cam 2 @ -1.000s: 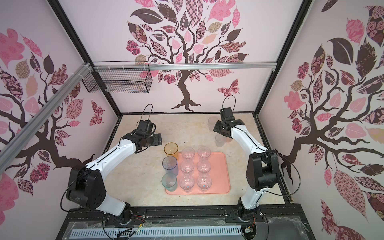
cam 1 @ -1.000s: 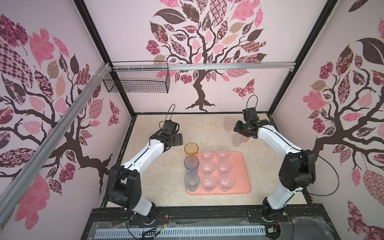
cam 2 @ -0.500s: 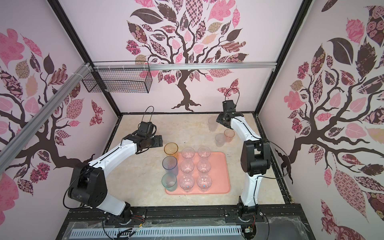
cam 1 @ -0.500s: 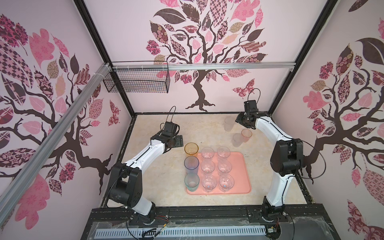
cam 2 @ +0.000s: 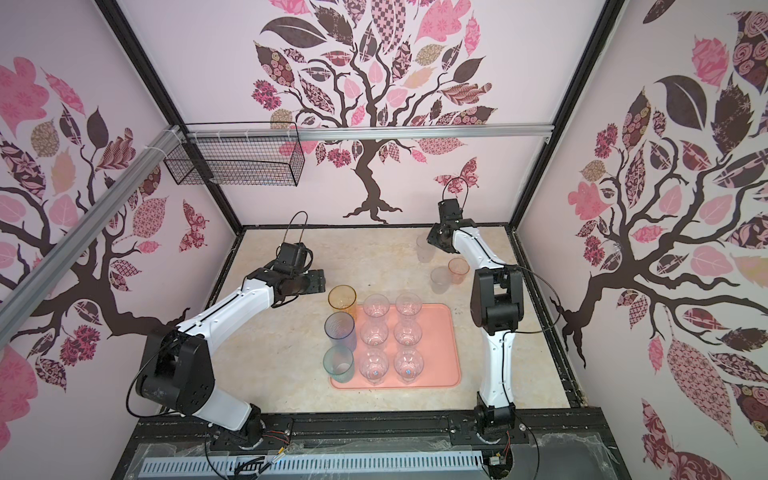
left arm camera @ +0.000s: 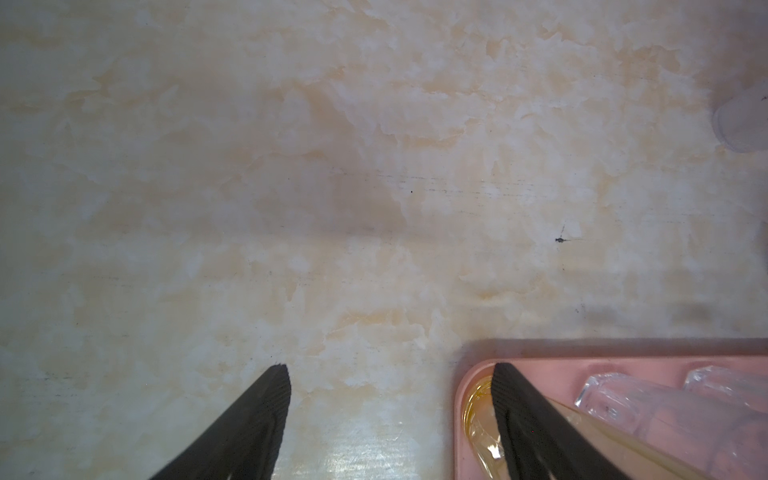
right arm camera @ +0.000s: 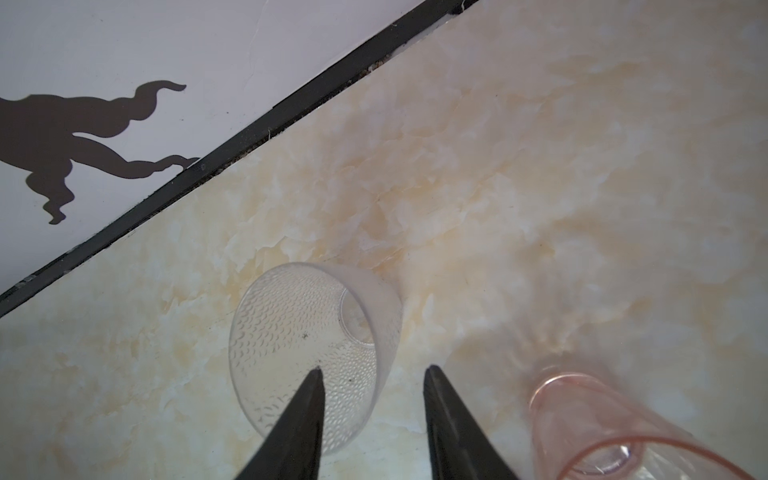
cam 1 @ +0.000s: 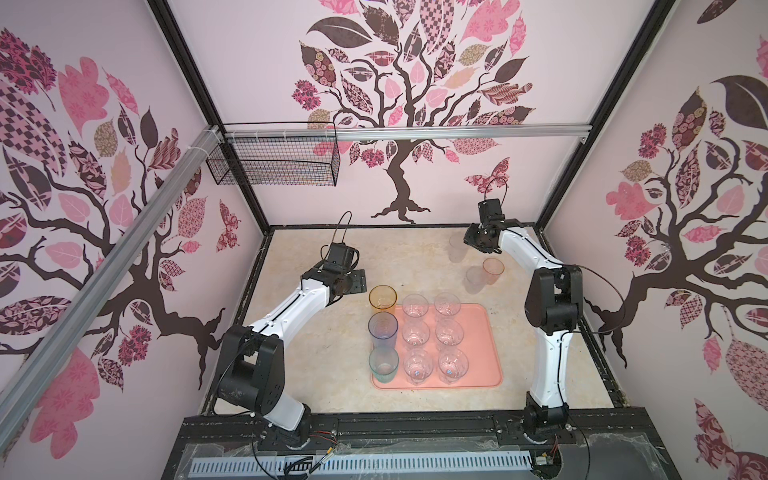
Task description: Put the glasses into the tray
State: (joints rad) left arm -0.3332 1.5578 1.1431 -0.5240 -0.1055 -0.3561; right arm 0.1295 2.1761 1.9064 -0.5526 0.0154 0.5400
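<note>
In both top views the tray (cam 1: 482,345) (cam 2: 440,345) lay midway along the front edge of the worktop (cam 1: 328,374). It carried nine upright glasses (cam 1: 415,332): an amber glass (cam 1: 382,297), a blue-grey glass (cam 1: 383,328) and a teal glass (cam 1: 383,365) along its left rim, with six clear ones beside them. Toward the back right corner stood a frosted glass (cam 1: 456,248), another frosted one and a pinkish glass (cam 1: 493,268). The left gripper (cam 1: 356,282) hung just behind the tray's back left corner. The right gripper (cam 1: 468,243) was at the frosted glass.

In the left wrist view, the left gripper (left arm camera: 388,368) had its jaws spread wide over bare worktop, grasping nothing. One finger overlapped the tray corner holding the amber glass.

In the right wrist view, the right gripper (right arm camera: 373,370) had its jaws apart and unclenched. One fingertip was over the frosted glass's mouth, the other outside its wall.
</note>
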